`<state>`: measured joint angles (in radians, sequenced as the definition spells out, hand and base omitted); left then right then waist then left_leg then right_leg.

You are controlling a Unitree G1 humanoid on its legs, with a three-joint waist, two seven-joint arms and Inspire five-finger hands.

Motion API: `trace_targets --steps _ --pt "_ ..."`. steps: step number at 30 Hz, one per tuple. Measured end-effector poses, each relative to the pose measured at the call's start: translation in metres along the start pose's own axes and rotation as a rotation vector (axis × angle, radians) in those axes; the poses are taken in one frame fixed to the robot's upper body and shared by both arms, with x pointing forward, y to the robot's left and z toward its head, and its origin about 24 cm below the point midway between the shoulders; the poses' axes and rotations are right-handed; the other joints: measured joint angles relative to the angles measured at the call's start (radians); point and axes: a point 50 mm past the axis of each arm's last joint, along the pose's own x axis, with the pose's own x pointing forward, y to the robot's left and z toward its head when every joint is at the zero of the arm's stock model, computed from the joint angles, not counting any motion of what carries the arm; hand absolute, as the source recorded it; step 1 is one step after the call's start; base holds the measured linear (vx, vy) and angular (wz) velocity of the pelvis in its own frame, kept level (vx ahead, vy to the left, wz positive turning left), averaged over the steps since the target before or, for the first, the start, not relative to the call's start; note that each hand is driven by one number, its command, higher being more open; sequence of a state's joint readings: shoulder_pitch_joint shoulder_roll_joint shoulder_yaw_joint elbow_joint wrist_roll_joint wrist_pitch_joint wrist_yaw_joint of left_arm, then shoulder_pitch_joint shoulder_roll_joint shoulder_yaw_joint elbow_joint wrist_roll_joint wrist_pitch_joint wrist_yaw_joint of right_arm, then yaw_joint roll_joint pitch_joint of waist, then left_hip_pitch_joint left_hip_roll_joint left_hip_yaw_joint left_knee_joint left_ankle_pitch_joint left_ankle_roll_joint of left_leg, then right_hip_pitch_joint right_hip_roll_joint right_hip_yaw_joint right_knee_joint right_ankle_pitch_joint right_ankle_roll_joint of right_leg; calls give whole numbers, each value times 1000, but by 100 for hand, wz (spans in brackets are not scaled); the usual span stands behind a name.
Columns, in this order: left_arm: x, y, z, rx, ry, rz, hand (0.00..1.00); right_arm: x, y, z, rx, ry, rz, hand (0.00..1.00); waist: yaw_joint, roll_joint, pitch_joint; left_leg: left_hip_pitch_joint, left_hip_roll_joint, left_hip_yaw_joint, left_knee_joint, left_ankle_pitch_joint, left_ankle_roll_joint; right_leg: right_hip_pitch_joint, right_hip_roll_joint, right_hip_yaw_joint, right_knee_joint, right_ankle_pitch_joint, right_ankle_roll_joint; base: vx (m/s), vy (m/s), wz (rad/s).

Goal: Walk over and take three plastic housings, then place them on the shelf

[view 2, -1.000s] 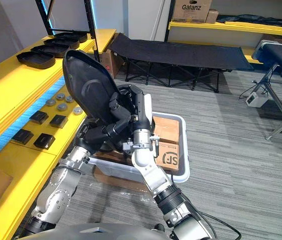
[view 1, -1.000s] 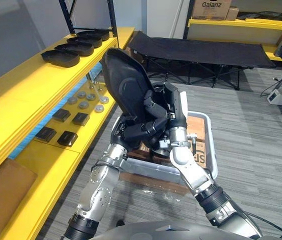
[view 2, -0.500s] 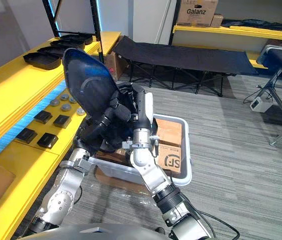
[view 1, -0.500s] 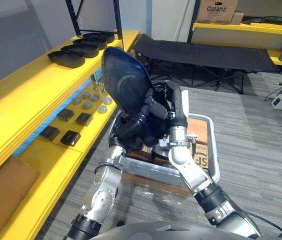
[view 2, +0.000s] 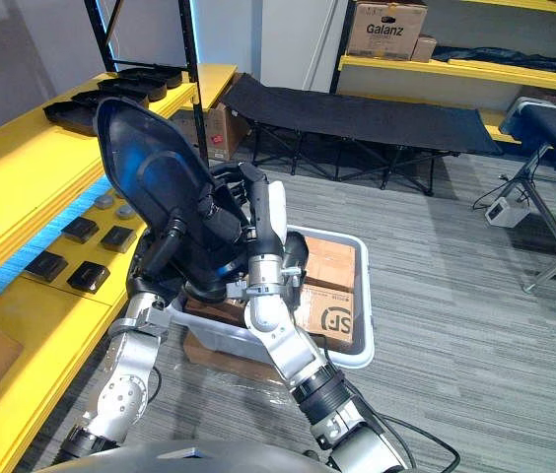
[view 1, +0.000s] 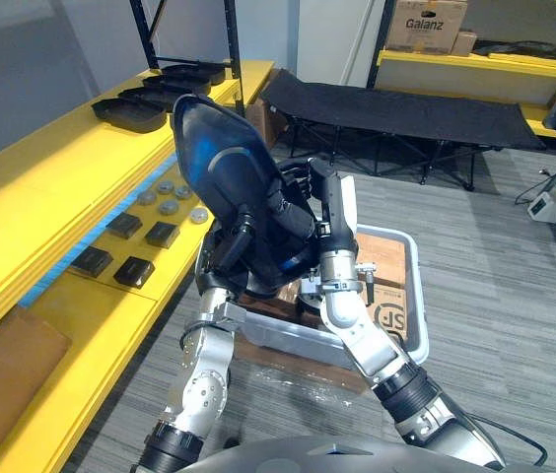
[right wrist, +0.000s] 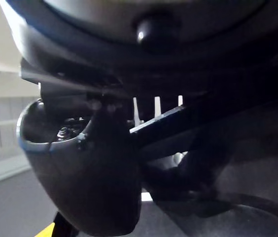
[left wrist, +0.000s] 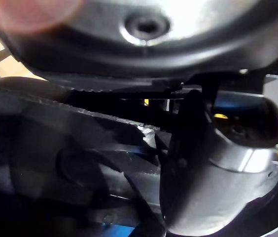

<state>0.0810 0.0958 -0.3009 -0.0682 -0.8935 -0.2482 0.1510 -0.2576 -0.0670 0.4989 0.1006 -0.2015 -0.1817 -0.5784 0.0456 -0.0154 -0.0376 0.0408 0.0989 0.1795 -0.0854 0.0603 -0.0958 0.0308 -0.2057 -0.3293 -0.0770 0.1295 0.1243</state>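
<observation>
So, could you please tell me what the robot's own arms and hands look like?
Both arms are silver-grey metal in rounded, jointed segments. The left arm and right arm each have a black ribbed collar lower down. The left hand and right hand are dark, with segmented fingers. A white cover runs along the right hand's side.

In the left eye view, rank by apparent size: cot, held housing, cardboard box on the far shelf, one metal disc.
1-2. The cot and the housing look about alike; the housing is nearest the camera, so I won't rank them.
3. The cardboard box.
4. The metal disc, smallest.
</observation>
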Motion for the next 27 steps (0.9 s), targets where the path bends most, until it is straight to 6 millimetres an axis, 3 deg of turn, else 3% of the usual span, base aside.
trace_targets --steps 12,18,22,27 --pt "1 -6 13 97 -153 152 0 -17 4 -1 229 83 60 100 -7 -20 3 0 1 2 0 -2 -2 -2 0 -1 5 -4 -6 0 0 0" --pt "-2 -19 39 477 -361 145 0 -18 -2 -6 273 114 104 100 -12 -23 3 1 2 2 1 -4 -5 -1 0 0 5 -4 -6 0 0 0" --pt "-4 -15 59 749 -502 196 0 -22 -32 -25 282 184 73 100 -12 -21 4 0 2 5 1 -5 -5 -4 1 3 5 -4 -5 0 0 -1" --pt "-6 -13 56 943 -516 197 0 -31 -50 -37 242 221 73 100 -22 -17 26 0 2 15 1 -8 -6 -12 1 13 5 -5 -5 0 0 -6"
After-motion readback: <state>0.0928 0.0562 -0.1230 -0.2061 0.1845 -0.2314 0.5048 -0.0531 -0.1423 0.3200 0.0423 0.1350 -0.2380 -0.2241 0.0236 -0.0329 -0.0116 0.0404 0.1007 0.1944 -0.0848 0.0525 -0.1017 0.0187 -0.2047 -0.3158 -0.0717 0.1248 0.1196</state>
